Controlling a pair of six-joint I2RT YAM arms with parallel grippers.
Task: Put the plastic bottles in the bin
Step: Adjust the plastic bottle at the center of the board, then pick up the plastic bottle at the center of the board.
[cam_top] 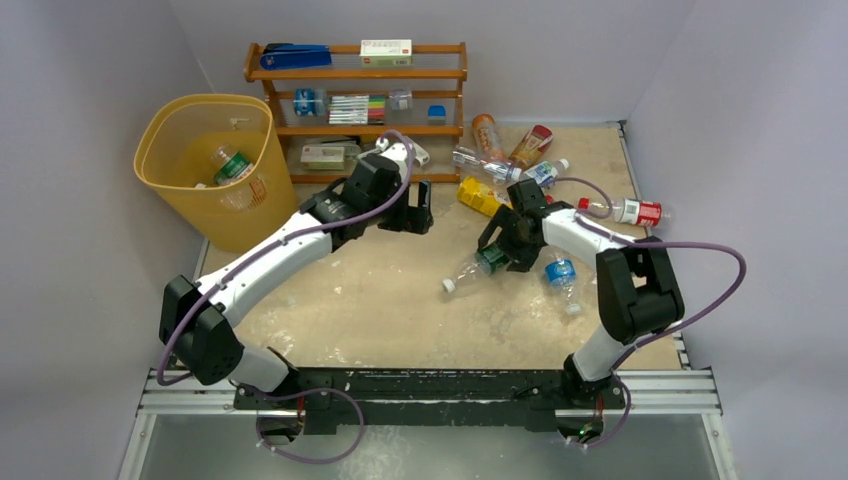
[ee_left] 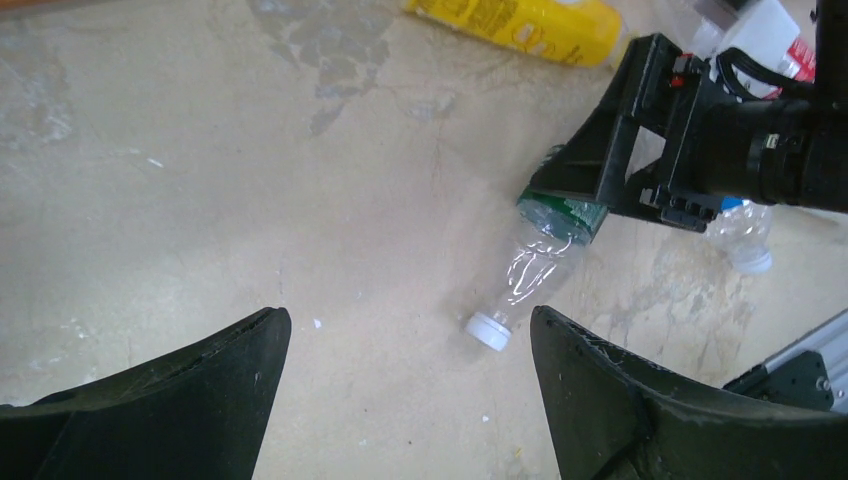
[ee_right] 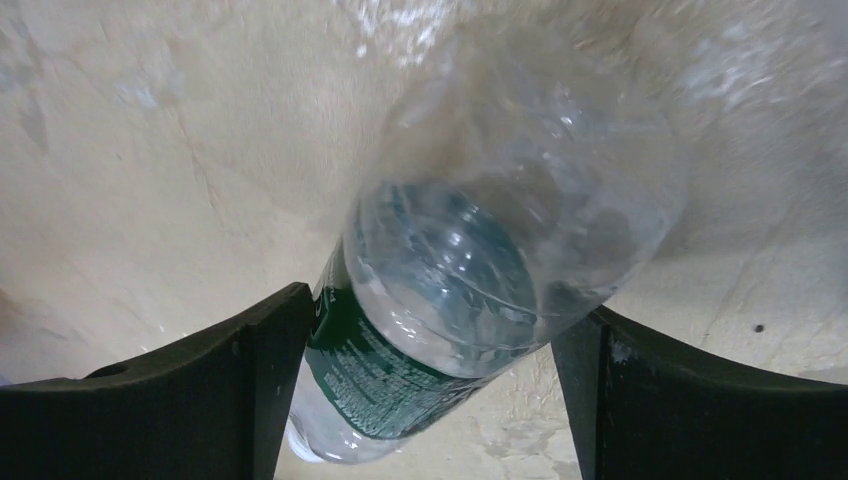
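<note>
The yellow mesh bin [cam_top: 160, 130] stands at the back left with a green-labelled bottle [cam_top: 232, 165] inside. My right gripper [cam_top: 500, 252] is closing on the base end of a clear green-labelled bottle [cam_top: 472, 270]; its white cap [ee_left: 488, 330] points down to the table. In the right wrist view the bottle [ee_right: 480, 290] fills the gap of the gripper [ee_right: 445, 305]. My left gripper [cam_top: 410, 218] is open and empty, hovering mid-table right of the bin; it also shows in the left wrist view [ee_left: 408, 315]. A yellow bottle [cam_top: 482, 196], an orange one [cam_top: 487, 135], a red-labelled one [cam_top: 632, 211] and a blue-labelled one [cam_top: 562, 274] lie around.
A brown wooden shelf rack [cam_top: 357, 100] with stationery boxes and a stapler stands at the back beside the bin. Grey walls close the left, back and right sides. A metal rail [cam_top: 430, 385] runs along the near edge.
</note>
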